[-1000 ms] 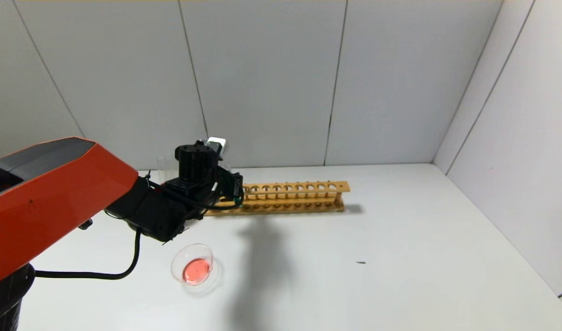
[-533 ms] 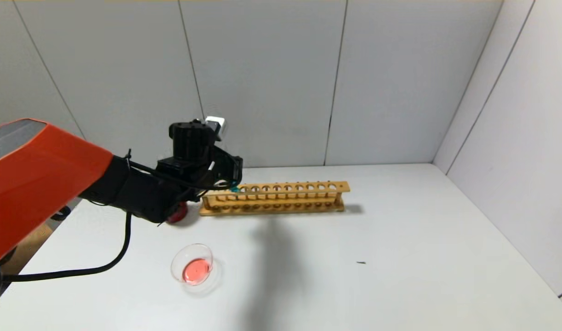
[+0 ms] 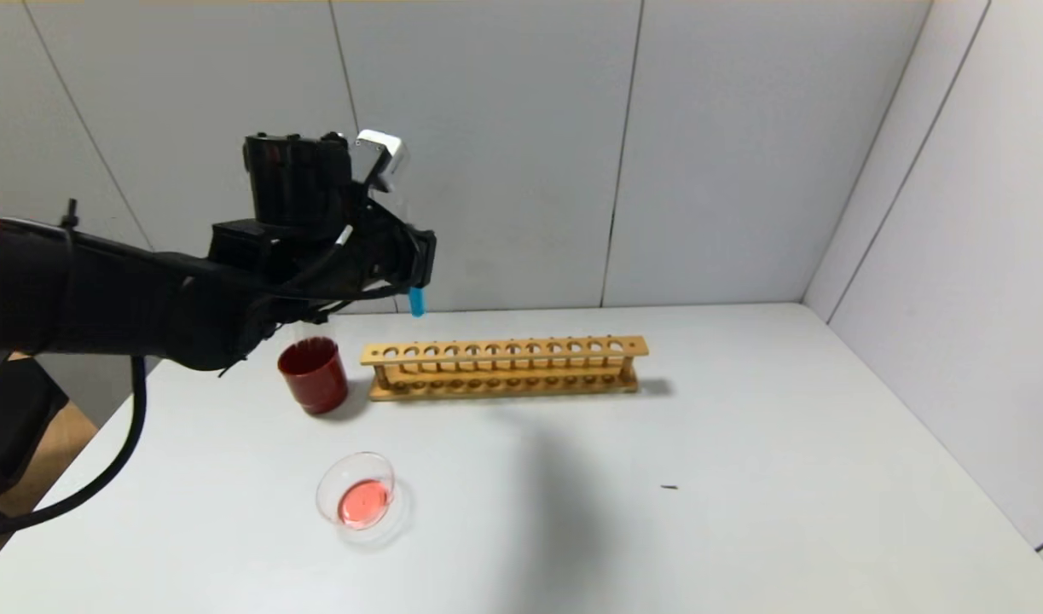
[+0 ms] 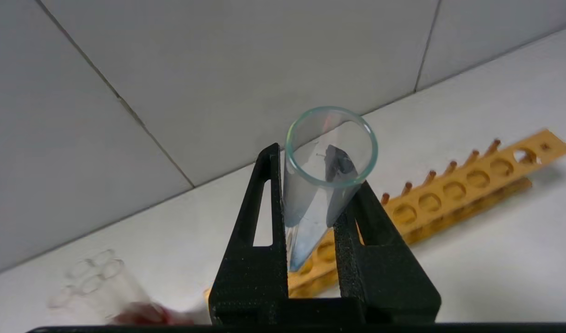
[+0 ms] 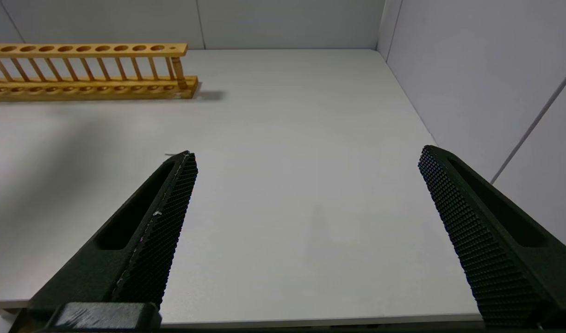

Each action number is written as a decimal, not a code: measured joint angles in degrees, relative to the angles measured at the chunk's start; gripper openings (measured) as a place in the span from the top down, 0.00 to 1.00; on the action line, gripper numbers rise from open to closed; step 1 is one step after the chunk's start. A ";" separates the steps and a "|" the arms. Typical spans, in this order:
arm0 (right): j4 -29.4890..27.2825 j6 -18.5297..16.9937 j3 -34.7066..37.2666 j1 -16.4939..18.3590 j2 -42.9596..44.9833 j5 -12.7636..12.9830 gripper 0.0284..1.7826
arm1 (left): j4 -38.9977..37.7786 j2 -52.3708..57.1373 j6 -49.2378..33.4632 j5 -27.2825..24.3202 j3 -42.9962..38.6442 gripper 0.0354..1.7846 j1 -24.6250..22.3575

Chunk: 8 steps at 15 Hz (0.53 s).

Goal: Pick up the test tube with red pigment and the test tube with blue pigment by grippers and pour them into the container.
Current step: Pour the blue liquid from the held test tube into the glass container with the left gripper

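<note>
My left gripper (image 3: 413, 266) hangs high above the left end of the wooden rack (image 3: 504, 368), shut on the test tube with blue pigment (image 3: 416, 302). The tube hangs upright with its teal end below the fingers and clear of the rack. In the left wrist view the tube (image 4: 320, 185) stands between the black fingers (image 4: 264, 222), open mouth toward the camera. The container (image 3: 386, 469), a clear glass dish with red liquid in it, sits on the table nearer to me. The test tube with red pigment is out of view. My right gripper (image 5: 306, 159) is open and holds nothing.
A dark red cup (image 3: 314, 375) stands just left of the rack, with clear tubes (image 4: 95, 280) in it. The rack (image 5: 88, 69) lies across the back of the white table (image 3: 700, 529). Walls close the back and right. A small dark speck (image 3: 670, 487) lies mid-table.
The left arm has risen, lifting the blue tube out of the rack's left end. The red cup, hidden before, now shows.
</note>
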<state>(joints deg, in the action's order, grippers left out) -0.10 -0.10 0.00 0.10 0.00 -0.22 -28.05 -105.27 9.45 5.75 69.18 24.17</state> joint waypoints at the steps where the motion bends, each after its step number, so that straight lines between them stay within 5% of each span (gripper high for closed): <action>1: 0.00 0.00 0.00 0.00 0.00 0.00 0.02 | 0.74 2.21 3.15 0.55 -2.58 0.83 -0.01; 8: 0.00 0.00 0.00 0.00 0.00 0.00 0.02 | 1.67 14.42 40.91 3.30 -20.70 0.83 -3.06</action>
<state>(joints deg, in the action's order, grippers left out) -0.10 -0.10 0.00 0.10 0.00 -0.22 -26.38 -90.84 50.36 9.06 48.48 21.11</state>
